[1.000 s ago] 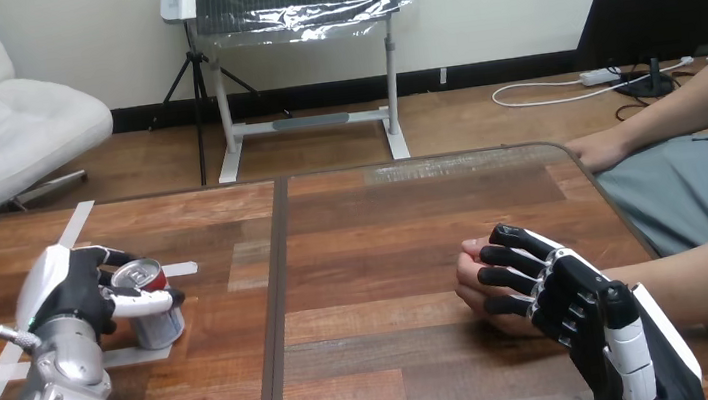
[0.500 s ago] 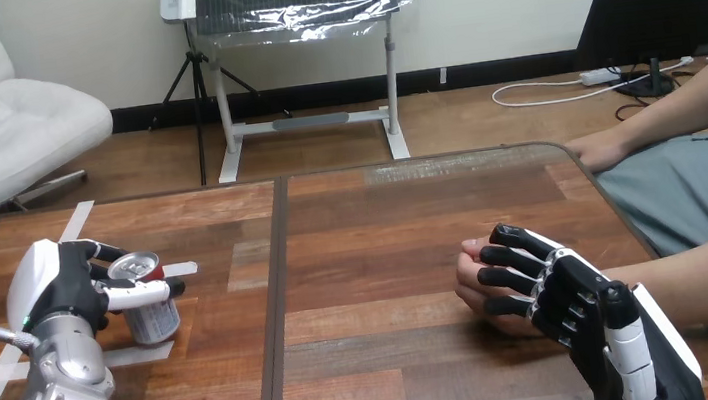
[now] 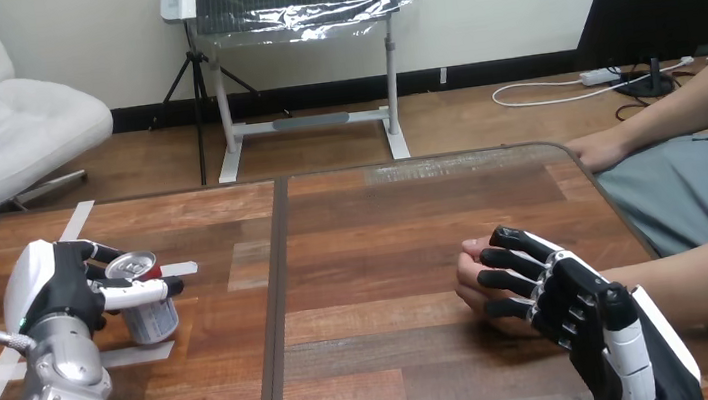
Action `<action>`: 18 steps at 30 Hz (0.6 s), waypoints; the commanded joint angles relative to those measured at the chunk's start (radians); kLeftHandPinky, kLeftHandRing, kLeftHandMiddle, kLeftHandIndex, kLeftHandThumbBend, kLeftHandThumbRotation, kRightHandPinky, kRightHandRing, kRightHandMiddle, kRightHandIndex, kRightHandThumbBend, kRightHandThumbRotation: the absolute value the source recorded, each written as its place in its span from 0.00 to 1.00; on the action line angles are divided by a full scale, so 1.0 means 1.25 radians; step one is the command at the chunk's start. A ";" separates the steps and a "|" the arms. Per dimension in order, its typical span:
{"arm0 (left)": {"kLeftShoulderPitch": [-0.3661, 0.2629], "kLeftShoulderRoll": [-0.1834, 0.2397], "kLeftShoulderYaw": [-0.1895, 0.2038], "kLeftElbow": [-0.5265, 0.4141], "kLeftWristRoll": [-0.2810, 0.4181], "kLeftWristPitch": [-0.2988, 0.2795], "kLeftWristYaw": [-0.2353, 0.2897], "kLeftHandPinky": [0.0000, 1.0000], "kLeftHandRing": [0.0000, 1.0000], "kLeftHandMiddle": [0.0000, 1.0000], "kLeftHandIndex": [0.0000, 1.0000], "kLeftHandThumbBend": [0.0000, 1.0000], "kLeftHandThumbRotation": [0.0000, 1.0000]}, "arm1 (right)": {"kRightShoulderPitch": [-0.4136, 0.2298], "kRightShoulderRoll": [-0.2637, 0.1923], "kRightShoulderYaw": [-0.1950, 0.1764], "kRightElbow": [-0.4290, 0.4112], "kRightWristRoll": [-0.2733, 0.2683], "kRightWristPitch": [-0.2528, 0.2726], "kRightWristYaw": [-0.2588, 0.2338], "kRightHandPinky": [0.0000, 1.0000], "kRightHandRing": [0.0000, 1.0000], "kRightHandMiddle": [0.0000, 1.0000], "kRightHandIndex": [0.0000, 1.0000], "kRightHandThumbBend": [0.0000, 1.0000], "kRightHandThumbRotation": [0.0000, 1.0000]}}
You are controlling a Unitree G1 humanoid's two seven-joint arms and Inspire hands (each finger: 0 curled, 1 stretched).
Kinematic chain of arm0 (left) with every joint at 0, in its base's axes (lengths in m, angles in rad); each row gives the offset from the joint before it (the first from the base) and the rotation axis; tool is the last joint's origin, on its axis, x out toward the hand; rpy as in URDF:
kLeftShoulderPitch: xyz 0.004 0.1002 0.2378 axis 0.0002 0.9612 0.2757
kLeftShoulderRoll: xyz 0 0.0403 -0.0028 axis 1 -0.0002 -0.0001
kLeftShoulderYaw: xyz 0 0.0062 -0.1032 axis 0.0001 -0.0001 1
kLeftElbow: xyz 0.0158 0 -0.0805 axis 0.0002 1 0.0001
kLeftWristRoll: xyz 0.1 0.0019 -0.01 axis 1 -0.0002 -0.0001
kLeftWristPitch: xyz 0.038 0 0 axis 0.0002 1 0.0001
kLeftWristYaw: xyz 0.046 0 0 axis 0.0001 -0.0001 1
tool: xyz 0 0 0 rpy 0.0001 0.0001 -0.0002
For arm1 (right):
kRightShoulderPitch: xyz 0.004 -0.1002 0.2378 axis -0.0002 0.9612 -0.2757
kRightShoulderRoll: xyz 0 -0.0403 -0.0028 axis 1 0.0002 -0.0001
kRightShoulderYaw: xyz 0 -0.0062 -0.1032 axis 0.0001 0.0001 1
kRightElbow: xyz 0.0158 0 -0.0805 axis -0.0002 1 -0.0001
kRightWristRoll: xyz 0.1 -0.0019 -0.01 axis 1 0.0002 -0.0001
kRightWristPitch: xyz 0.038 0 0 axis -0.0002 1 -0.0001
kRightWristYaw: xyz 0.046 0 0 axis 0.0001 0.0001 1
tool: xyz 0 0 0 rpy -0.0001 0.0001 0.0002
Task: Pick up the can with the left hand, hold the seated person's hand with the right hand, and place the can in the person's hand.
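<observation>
A silver can with a red top point(image 3: 154, 322) is tilted in my left hand point(image 3: 54, 288) at the table's left, with the thumb across its front and fingers behind it. Its base hovers just above the wooden table point(image 3: 373, 228). On the right, the person's hand point(image 3: 468, 274) is raised above the table with its palm side toward me. My right hand point(image 3: 567, 294) lies against it, its fingers curled over the person's fingers.
The person's other hand point(image 3: 600, 148) rests on the table's far right edge. Strips of white and grey tape point(image 3: 180, 269) mark the tabletop around the can. A dark seam point(image 3: 278, 289) runs down the table between the two hands.
My left hand has drawn the can slightly left and tipped it, raising its base off the table. My right hand and the person's hand have stayed put.
</observation>
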 commanded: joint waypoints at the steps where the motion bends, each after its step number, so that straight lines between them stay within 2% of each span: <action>1: -0.028 0.009 0.009 -0.057 -0.003 -0.030 0.007 0.34 0.41 0.47 0.49 0.67 0.00 | -0.062 -0.003 -0.013 0.008 0.003 -0.026 -0.001 0.73 0.81 0.82 0.84 1.00 0.95; 18: -0.015 0.015 0.009 -0.122 0.001 -0.002 -0.009 0.35 0.42 0.48 0.50 0.68 0.00 | -0.082 -0.015 -0.018 0.030 -0.001 -0.032 -0.002 0.75 0.81 0.82 0.84 1.00 0.96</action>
